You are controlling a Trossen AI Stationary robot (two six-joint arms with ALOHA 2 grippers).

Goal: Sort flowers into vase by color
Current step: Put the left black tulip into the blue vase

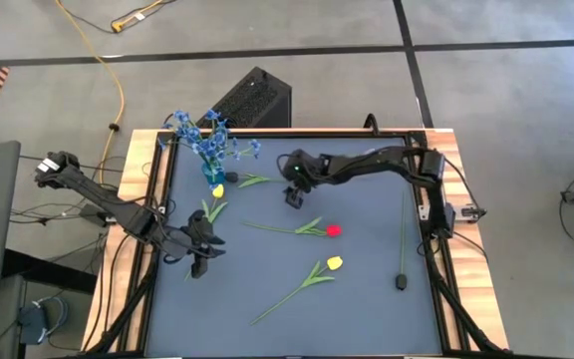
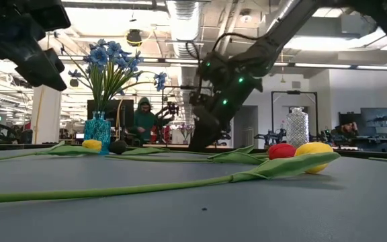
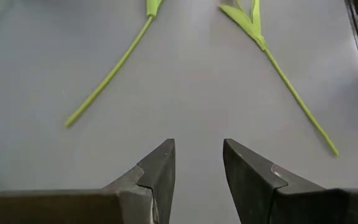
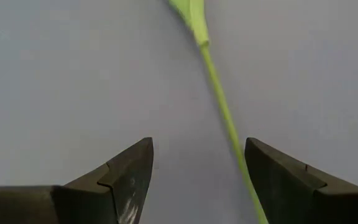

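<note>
High view lets me see the whole gray table (image 1: 367,299) at once. The blue flowers (image 1: 207,135) stand in a small blue vase (image 1: 212,173) near the far left corner. A yellow tulip (image 1: 218,190) lies just beside the vase. A red tulip (image 1: 333,230) lies in the middle, and another yellow tulip (image 1: 334,262) lies nearer the front.

My left gripper (image 1: 199,264) sits by the left edge with its fingers a little apart, holding nothing. My right gripper (image 1: 293,196) hangs over the middle with its fingers spread wide, and a green stem (image 4: 219,102) runs between them on the table below.

The wrist views show only stems; the blossoms are cut off there.

The low view shows the room: bright ceiling lights, desks, and a person (image 2: 142,121) far behind the vase.
</note>
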